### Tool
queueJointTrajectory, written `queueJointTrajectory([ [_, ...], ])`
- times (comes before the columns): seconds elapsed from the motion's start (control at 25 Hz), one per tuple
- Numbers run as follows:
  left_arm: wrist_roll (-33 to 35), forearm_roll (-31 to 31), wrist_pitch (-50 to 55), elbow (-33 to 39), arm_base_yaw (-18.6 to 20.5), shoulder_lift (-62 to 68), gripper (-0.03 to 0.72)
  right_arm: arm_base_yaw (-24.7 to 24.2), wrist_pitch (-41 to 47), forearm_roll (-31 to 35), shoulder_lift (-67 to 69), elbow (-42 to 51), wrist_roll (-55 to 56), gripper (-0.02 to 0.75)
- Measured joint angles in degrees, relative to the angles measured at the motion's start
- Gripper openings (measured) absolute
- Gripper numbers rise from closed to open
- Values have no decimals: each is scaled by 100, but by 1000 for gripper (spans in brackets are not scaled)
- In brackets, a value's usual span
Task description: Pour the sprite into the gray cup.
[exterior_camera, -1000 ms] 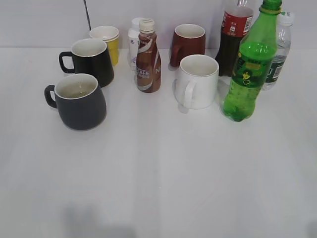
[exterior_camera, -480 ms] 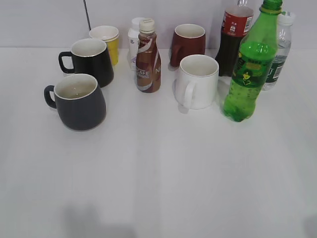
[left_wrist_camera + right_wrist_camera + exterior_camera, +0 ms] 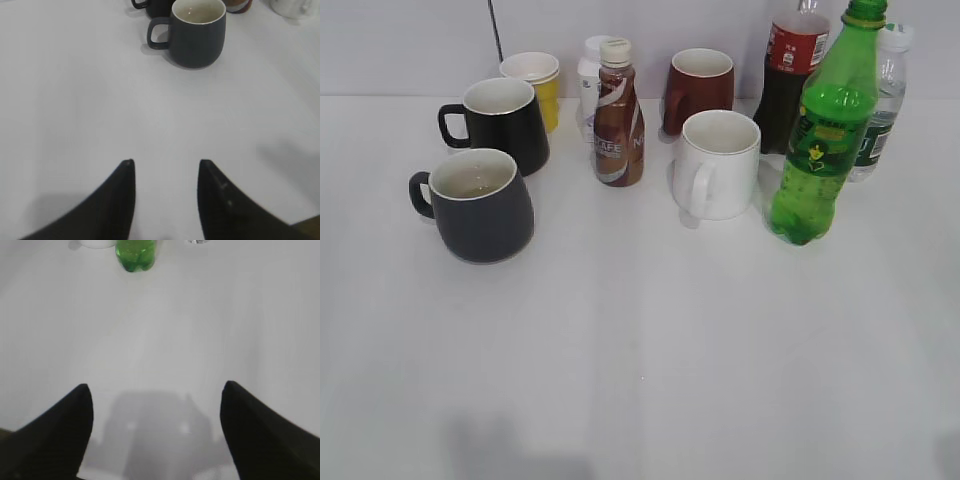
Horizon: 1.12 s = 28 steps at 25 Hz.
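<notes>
- Progress: nothing of the pour looks begun. The gray cup [image 3: 480, 204] stands upright on the table [image 3: 640, 350], and the sprite [image 3: 823, 135] stands upright with its cap apparently on, well apart from the cup. Grasping, carrying, opening if needed and tilting all seem left to do.
- Left gripper [image 3: 165, 167]: the jaws stand moderately parted over bare table, holding and touching nothing. The gray cup [image 3: 196, 32] sits well ahead of the fingertips, slightly to their right, its handle toward the left of that view.
- Right gripper [image 3: 156, 390]: the jaws are spread wide and empty, hovering above bare table. The sprite [image 3: 133, 252] is far ahead, a little left of the midline between the jaws; only its base shows.
</notes>
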Motion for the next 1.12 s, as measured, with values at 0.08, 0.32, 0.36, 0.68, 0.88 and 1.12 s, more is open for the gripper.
queueJointTrajectory([
  [0.08, 0, 0, 0, 0, 259, 0, 297, -267, 0, 0, 0, 0, 0, 593],
  [0.32, 0, 0, 0, 0, 1154, -82, 243, -1007, -11, 0, -195, 0, 0, 592],
  [0.36, 0, 0, -6, 0, 1206, -181, 239, -1068, -11, 0, -272, 0, 0, 592],
  [0.68, 0, -6, -8, 6, 1250, -509, 235, -1168, -13, 12, -486, 5, 0, 592],
  [0.88, 0, -6, -8, 6, 1250, -509, 235, -1168, -13, 16, -486, 5, 5, 592],
  [1.12, 0, -6, -8, 6, 1250, -509, 235, -1168, -13, 16, -486, 5, 5, 592],
])
